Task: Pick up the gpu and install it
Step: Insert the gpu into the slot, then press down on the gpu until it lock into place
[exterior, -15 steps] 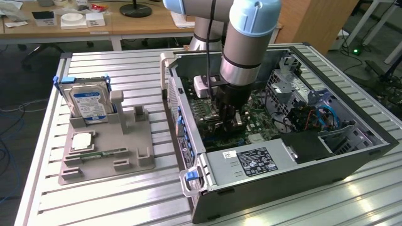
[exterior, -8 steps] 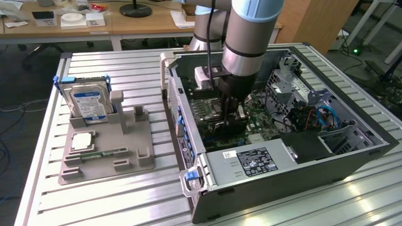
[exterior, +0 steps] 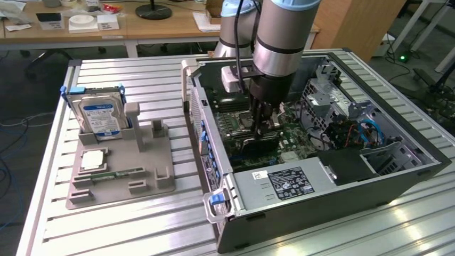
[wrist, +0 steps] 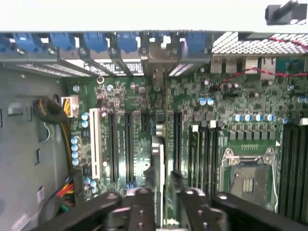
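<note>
The gpu (wrist: 159, 159) shows edge-on as a slim green blade, upright over the motherboard's expansion slots (wrist: 129, 144) inside the open computer case (exterior: 320, 184). Its metal bracket end (wrist: 156, 72) points toward the case's rear wall. My gripper (wrist: 162, 180) is down inside the case, with one black finger on each side of the card's upper edge, closing on it. In the exterior view the gripper (exterior: 261, 128) hangs straight down over the board, with the gpu (exterior: 254, 143) just below it.
A grey parts holder (exterior: 121, 170) stands at the exterior view's left, carrying a silver hard drive (exterior: 101, 118) and a short memory stick (exterior: 114, 174). Near the card are the empty CPU socket (wrist: 248, 175), the memory slots (wrist: 293, 163), the blue slot latches (wrist: 96, 42) and a cable bundle (wrist: 50, 113).
</note>
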Robot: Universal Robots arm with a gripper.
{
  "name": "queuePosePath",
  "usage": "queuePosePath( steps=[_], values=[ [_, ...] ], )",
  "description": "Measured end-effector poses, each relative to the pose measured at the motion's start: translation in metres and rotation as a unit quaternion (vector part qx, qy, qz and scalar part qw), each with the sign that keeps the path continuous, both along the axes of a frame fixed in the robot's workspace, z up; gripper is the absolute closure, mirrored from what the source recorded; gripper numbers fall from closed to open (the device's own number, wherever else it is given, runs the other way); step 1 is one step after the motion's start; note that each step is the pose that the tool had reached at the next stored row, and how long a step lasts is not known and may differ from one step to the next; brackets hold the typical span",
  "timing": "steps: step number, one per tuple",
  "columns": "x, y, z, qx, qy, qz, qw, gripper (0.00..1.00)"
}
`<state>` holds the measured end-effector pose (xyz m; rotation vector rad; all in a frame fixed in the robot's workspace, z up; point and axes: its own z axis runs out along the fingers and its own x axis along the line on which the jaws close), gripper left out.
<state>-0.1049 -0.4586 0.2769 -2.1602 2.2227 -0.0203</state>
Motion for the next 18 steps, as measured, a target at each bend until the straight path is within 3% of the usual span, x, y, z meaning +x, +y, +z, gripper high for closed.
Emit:
queuePosePath(
  steps=[2, 4, 18],
  values=[
    [0.0000, 0.0000, 0.0000, 0.0000, 0.0000, 0.000, 1.0000, 0.84],
    [0.0000, 0.0000, 0.0000, 0.0000, 0.0000, 0.000, 1.0000, 0.90],
    [0.0000, 0.0000, 0.0000, 0.0000, 0.0000, 0.000, 1.0000, 0.90]
  ],
)
